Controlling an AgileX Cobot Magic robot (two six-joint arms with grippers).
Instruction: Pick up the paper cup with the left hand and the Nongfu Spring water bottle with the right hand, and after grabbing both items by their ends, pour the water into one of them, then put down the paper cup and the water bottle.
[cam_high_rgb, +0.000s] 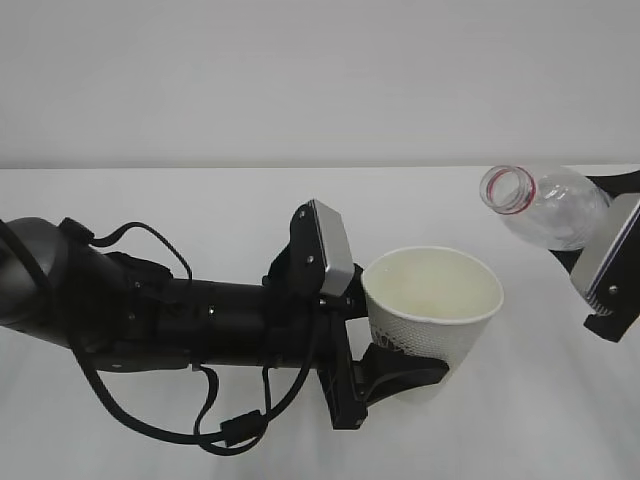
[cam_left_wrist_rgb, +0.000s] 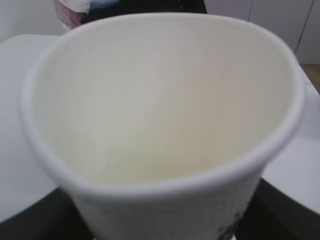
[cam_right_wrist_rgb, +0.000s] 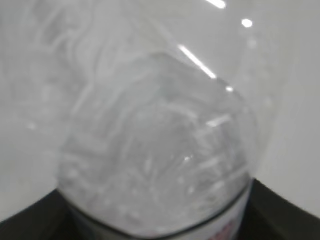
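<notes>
Two arms are up over the white table (cam_high_rgb: 150, 210). From the left, the left hand (cam_high_rgb: 385, 340) holds the cup (cam_high_rgb: 432, 320) by its lower body, jaws spread around it, black fingers (cam_high_rgb: 400, 372) clamped on either side; the cup sits upright, mouth open, cream inside, just off the surface. At the right edge, the right hand (cam_high_rgb: 600, 265) grips the bottle (cam_high_rgb: 545, 205), tilted with its uncapped, red-ringed mouth toward the cup, above and beside its rim, not touching. Whether water remains inside, I cannot tell.

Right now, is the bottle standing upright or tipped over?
Tipped: the water bottle leans with its open, red-ringed mouth aimed left toward the paper cup.
</notes>
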